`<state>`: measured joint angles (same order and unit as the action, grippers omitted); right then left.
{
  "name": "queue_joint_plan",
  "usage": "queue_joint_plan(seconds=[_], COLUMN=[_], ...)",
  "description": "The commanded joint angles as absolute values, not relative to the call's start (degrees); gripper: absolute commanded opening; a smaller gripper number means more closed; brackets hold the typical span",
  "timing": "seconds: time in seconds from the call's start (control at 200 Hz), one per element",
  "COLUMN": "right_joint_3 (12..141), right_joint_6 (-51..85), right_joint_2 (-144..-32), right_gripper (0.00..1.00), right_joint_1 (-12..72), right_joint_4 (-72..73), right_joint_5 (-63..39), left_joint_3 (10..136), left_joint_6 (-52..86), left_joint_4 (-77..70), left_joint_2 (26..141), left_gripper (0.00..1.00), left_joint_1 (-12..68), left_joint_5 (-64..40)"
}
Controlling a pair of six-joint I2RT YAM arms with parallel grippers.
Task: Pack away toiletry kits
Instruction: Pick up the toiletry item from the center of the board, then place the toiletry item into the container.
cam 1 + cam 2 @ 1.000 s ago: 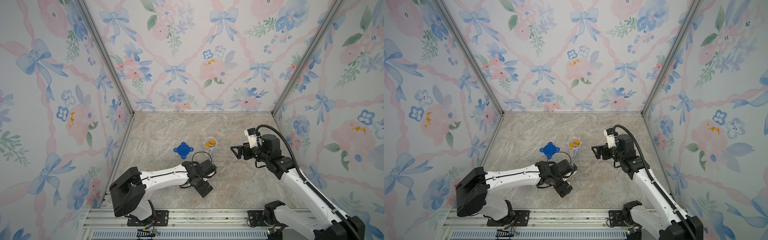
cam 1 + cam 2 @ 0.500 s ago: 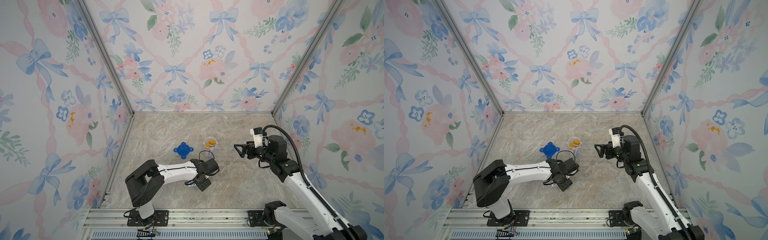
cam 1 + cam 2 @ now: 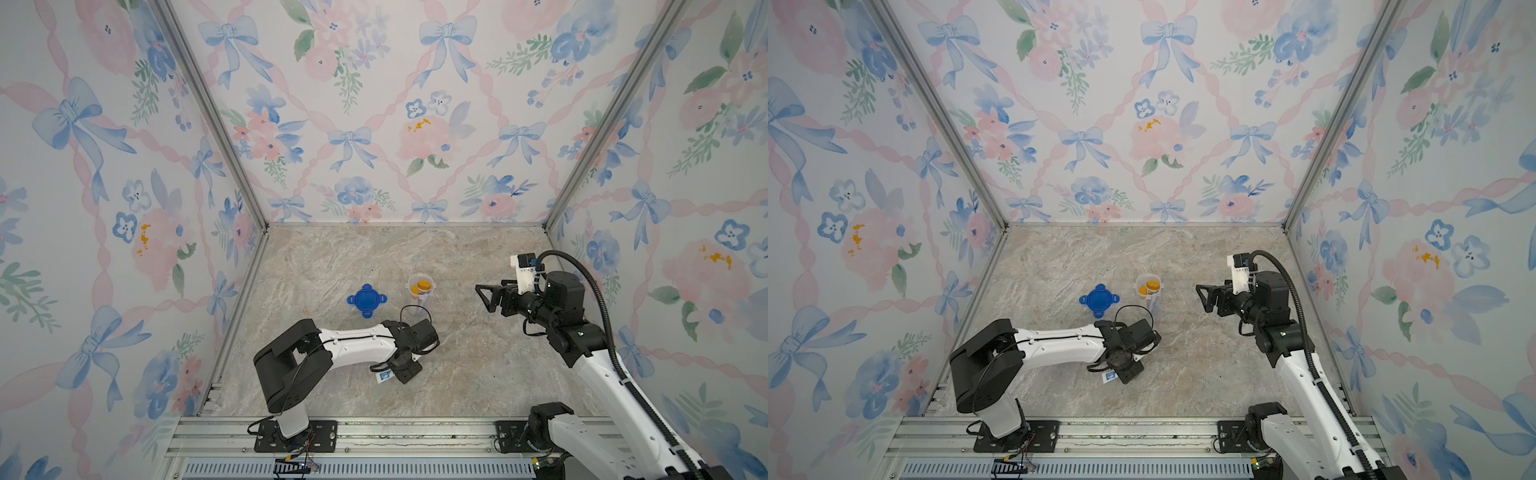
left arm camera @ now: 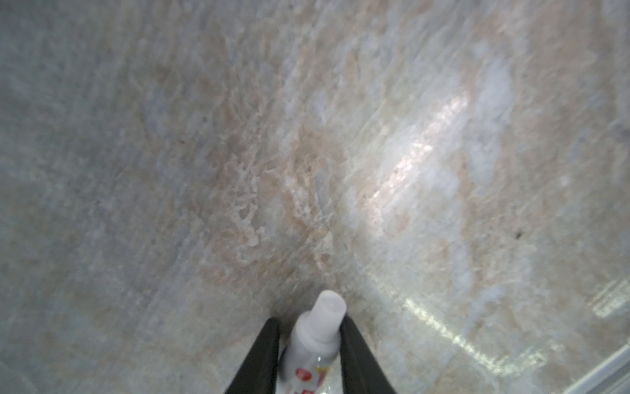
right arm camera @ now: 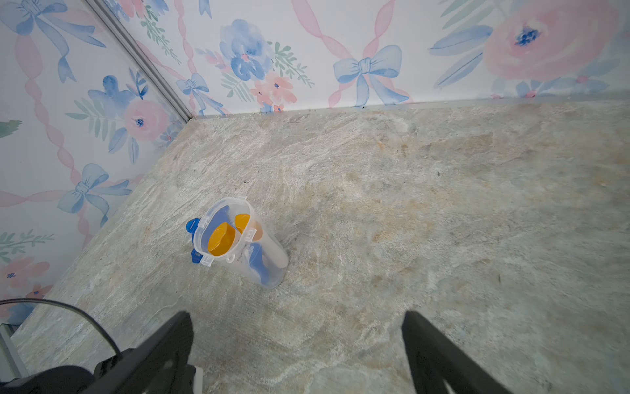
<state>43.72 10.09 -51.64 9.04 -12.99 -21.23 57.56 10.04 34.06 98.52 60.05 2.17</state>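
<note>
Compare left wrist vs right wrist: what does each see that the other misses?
Left wrist only: the toothpaste tube lying between the left gripper fingers; actual grip unclear. Right wrist only: the clear cup, upright, holding two yellow-capped bottles, the blue lid peeking from behind it, floral walls, and the open right gripper. Both: the marble tabletop.

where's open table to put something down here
Wide bare table behind the clear cup and blue lid, up to the back wall; also between the cup and the right gripper. Crowded in front: left gripper around the toothpaste tube.
</note>
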Motion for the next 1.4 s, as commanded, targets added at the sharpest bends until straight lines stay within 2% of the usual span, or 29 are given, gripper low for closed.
queue_joint_plan(seconds=[0.0, 0.29, 0.485, 0.61, 0.72, 0.875, 1.105, 1.395], right_joint_3=[43.3, 43.6, 44.0, 44.8, 45.7, 46.5, 47.0, 48.6], right_joint_6=[10.5, 10.5, 11.0, 11.5, 11.6, 11.7, 12.7, 11.8], right_joint_2=[-51.3, -50.7, -51.0, -52.2, -51.9, -51.6, -52.5, -54.4], right_gripper=[0.97, 0.97, 0.97, 0.97, 0.97, 0.97, 0.97, 0.97], right_joint_1=[8.5, 8.5, 8.5, 8.5, 8.7, 8.8, 9.2, 10.1], right_joint_4=[-12.4, -13.0, -12.8, -12.3, -12.7, -13.5, -13.0, -13.4], right_joint_5=[-21.4, -20.4, -20.4, -20.6, -20.7, -20.6, -20.4, -19.8], left_joint_3=[55.2, 56.0, 62.6, 68.8, 71.1, 68.4, 59.5, 58.7], left_joint_6=[10.0, 10.3, 9.9, 9.7, 7.6, 7.1, 7.7, 7.7], left_joint_4=[35.2, 35.2, 33.7, 25.4, 18.0, 3.9, -20.8, -27.9], left_joint_2=[99.2, 97.5, 87.5, 81.3, 79.3, 79.9, 81.8, 89.7], left_gripper=[0.24, 0.17, 0.14, 0.14, 0.14, 0.13, 0.11, 0.12], left_joint_1=[60.6, 60.9, 60.7, 57.1, 54.5, 49.2, 45.6, 44.5], left_joint_5=[1.0, 0.9, -4.5, -7.4, -3.3, 1.2, 3.9, 3.2])
